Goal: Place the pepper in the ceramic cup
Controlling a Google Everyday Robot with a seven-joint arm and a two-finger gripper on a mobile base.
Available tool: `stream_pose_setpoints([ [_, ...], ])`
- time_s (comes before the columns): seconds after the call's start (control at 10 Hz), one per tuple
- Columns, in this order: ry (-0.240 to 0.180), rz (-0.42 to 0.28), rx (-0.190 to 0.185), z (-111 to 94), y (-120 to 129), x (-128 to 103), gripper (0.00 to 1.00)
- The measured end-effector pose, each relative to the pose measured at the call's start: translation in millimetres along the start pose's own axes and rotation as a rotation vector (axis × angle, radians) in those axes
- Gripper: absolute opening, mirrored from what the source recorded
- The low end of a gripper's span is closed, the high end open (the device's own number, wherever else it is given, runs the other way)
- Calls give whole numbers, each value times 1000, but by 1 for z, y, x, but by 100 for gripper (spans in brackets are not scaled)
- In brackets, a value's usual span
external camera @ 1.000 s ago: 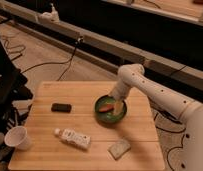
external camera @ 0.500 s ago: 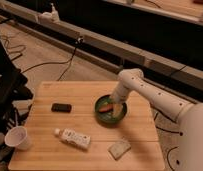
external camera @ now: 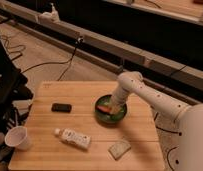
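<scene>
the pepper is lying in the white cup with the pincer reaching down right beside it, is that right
Not quite. The camera view shows the pepper lying in the green bowl, not in the white cup, which stands apart at the table's front left corner. The pincer does reach down right beside the pepper.

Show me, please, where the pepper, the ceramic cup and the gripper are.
pepper [external camera: 102, 108]: camera view, its red middle, in the green bowl [external camera: 108, 119].
ceramic cup [external camera: 17, 138]: camera view, its white side wall.
gripper [external camera: 115, 106]: camera view, its tip, down inside the green bowl.
</scene>
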Motion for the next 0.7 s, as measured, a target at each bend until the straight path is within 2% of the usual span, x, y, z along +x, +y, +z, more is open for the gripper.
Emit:
stream_pose_setpoints([
  [0.2, -6, 3, -9, 4, 3, 2, 6],
  [0.3, -6, 5, -15, 5, 4, 4, 0],
  [0.7, 9, 0, -9, 1, 2, 4, 0],
])
